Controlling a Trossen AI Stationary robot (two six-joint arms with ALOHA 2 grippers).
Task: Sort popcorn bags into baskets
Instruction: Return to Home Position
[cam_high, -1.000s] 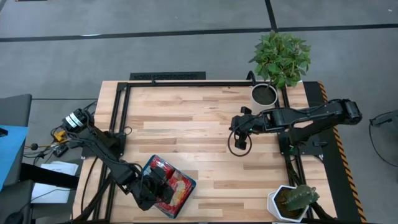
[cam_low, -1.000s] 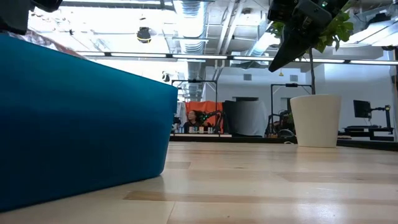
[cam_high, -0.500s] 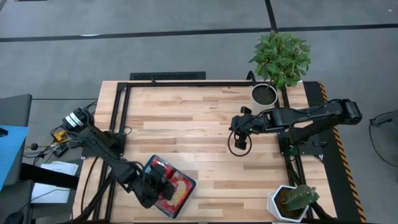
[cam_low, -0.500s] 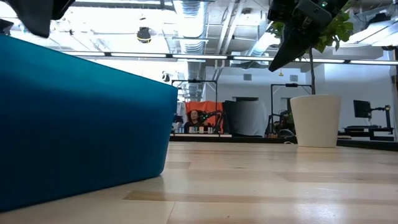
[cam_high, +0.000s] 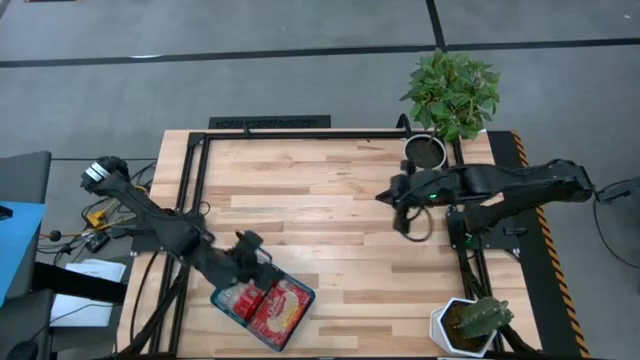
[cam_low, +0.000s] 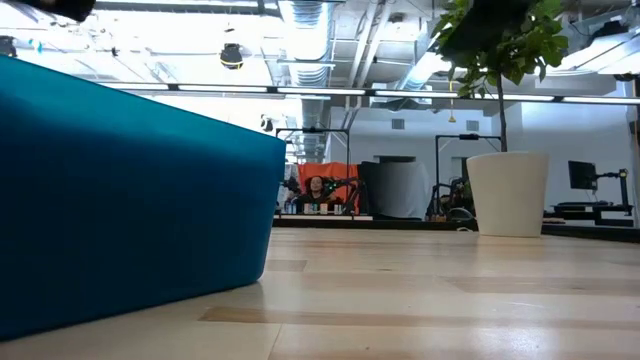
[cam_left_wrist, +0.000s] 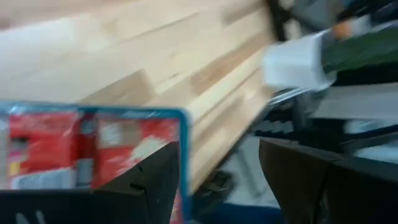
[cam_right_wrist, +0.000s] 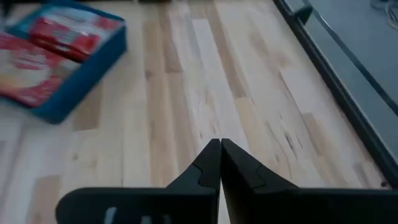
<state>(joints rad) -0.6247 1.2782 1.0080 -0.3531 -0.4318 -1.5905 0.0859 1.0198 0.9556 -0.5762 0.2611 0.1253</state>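
1. Left gripper (cam_left_wrist: 217, 149): fingers wide apart, nothing between them. It hangs over a corner of the tray (cam_right_wrist: 90, 78), clear of what's inside.
2. Right gripper (cam_right_wrist: 219, 146): fingers pressed tip to tip, holding nothing. It sits over bare wood on the right half of the table (cam_high: 320, 200), well apart from the tray.
3. Tray: on the table's near left part, skewed to the boards. In the low view its blue wall fills the left side.
4. Packets (cam_high: 268, 308): every one I can see lies flat inside the tray, overlapping. I can't count them. The high view shows none on the bare wood.
5. Handling, my guess: light, flat and thin, with crinkly film that is probably slick. The body should flex rather than resist, and the contents would crush under a hard squeeze.
6. Where to grip, if one needs moving: pinch a free short edge or corner seam that overhangs a neighbour, with moderate closure. A flat-on grab in the middle would likely drag the packet underneath along with it.
7. Status, as I read it: sorting looks done and only parking both arms remains. The main risk is a left finger clipping the tray rim, so go up before going sideways.
8. Farther out: one white pot (cam_low: 507, 190) at the far right corner beside a leafy plant (cam_high: 452, 90), and another pot (cam_left_wrist: 292, 62) at the near right corner. Neither is part of the job.
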